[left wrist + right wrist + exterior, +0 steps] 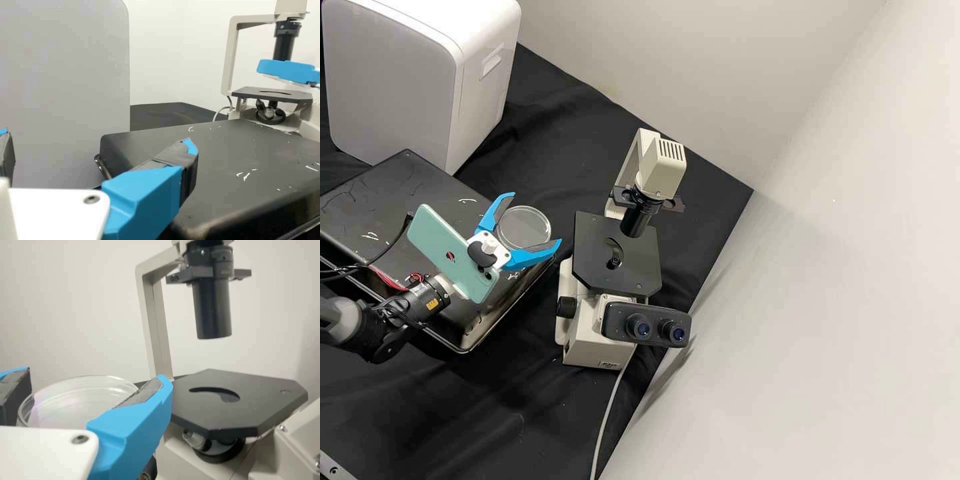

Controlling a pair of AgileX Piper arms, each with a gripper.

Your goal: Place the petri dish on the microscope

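Note:
A clear round petri dish (pixel 523 225) hangs just above the black case, held between the blue fingers of my right gripper (pixel 535 220), which is shut on it. In the right wrist view the petri dish (pixel 75 400) sits between the fingers of the right gripper (pixel 90 382), close to the microscope's black stage (pixel 240 400) and below its dark condenser tube (pixel 212 300). The beige microscope (pixel 600 333) stands to the right of the dish, its stage (pixel 633 267) bare. My left gripper (pixel 97 145) is open and holds nothing, low by the black case (pixel 225 165).
A large white appliance (pixel 413 73) stands at the back left. The scuffed black case (pixel 393 193) lies under the right arm. A grey cable (pixel 607 413) runs from the microscope toward the front. The bench ends at the white wall on the right.

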